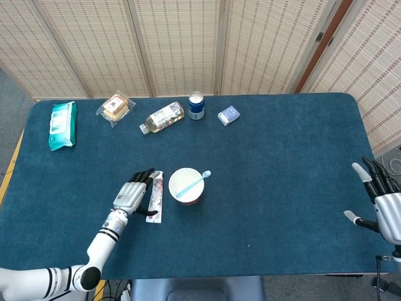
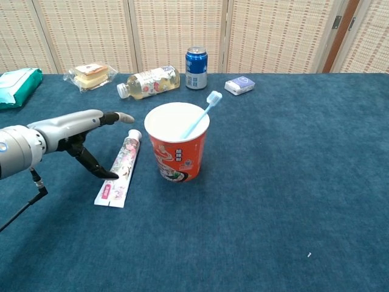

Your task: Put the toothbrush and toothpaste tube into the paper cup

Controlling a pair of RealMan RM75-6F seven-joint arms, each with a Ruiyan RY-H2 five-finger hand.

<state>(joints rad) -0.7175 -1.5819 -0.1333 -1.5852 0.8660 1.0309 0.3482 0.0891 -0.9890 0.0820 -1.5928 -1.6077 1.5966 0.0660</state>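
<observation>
The left hand [image 2: 73,131], fingers spread and empty, sits just beside the toothpaste tube [image 2: 119,170] lying flat on the tabletop [image 2: 292,182]. Next it must pinch and lift the tube. Beyond, the toothbrush [image 2: 200,114] already stands in the paper cup [image 2: 177,143].

left hand [image 2: 73,131] beside toothpaste tube [image 2: 120,168] — toothbrush [image 2: 200,114] in paper cup [image 2: 177,146]

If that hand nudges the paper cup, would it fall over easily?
Probably fairly easily: the paper cup stands upright, tall, on a narrower base. It looks light. The toothbrush leaning over its rim may pull it toward that side.
</observation>
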